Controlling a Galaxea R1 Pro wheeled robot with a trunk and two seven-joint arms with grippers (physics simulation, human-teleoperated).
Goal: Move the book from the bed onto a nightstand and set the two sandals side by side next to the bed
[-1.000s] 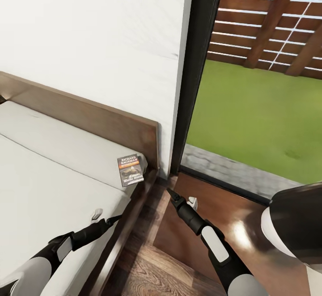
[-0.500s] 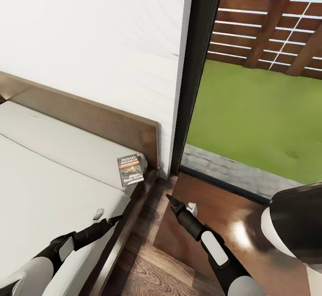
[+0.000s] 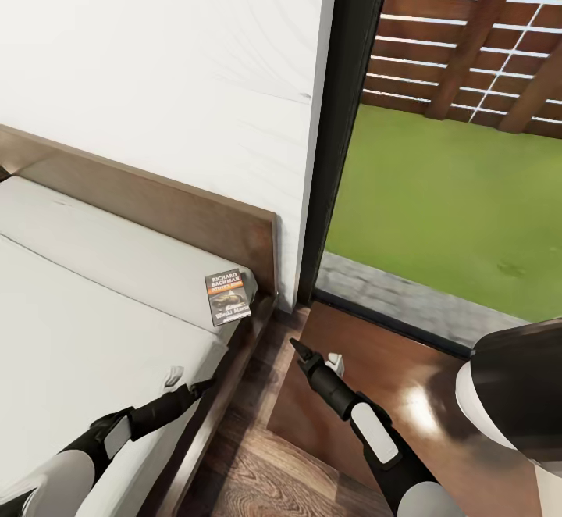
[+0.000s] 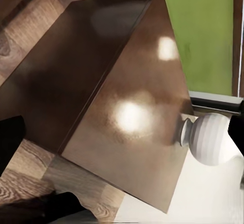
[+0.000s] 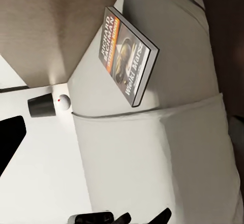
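— where is the book (image 3: 229,297) found?
— on the bed (image 3: 86,322), at the headboard corner, ahead of both grippers.
— which is nearer?
— the right gripper (image 3: 297,347), it is judged; jaw states cannot be told.

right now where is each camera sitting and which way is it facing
Head view: on the robot's head, looking forward and down over the bed, book and nightstand; both arms show, left gripper and right gripper.
Left wrist view: near the left gripper, looking at the nightstand and lamp base; dark finger parts show at the edges.
Right wrist view: near the right gripper, looking at the book on the bed.
Shared: head and right wrist views both show the book; head and left wrist views both show the nightstand.
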